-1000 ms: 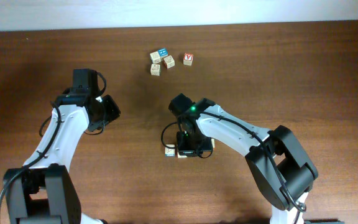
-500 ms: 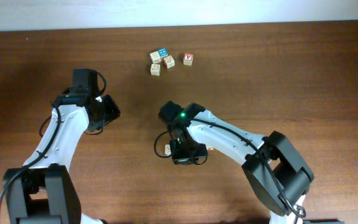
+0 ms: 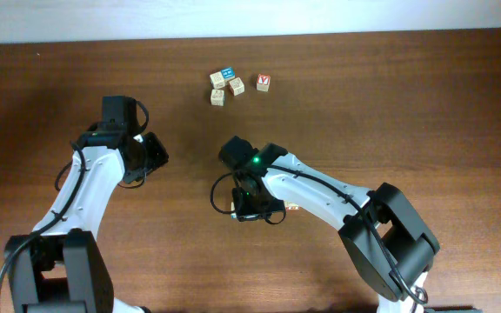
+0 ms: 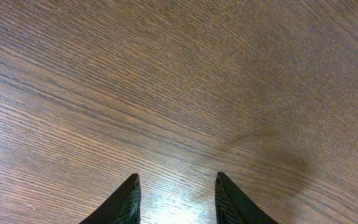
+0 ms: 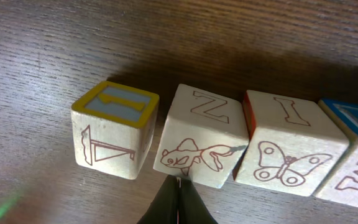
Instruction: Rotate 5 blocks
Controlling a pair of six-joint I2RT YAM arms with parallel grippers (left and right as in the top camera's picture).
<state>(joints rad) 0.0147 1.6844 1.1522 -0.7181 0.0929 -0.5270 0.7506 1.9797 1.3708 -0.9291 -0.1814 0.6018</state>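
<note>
A row of pale wooden blocks lies under my right wrist. From left to right they are a yellow-rimmed block (image 5: 114,130), a block with a Z and a fish (image 5: 204,137), one with an I and a butterfly (image 5: 291,146), and a blue-rimmed one (image 5: 353,152) cut by the frame edge. My right gripper (image 5: 179,182) is shut, its tips against the lower edge of the fish face. From overhead the right gripper (image 3: 250,207) hides most of the row. My left gripper (image 4: 176,182) is open over bare wood, holding nothing.
At the back of the table (image 3: 424,104) sits a cluster of pale cubes (image 3: 218,96), with a blue-topped cube (image 3: 227,73) and a red V cube (image 3: 263,83) beside them. The left arm (image 3: 103,165) stands at the left.
My right gripper has slid left along the row of blocks, staying shut. The left arm has not moved.
</note>
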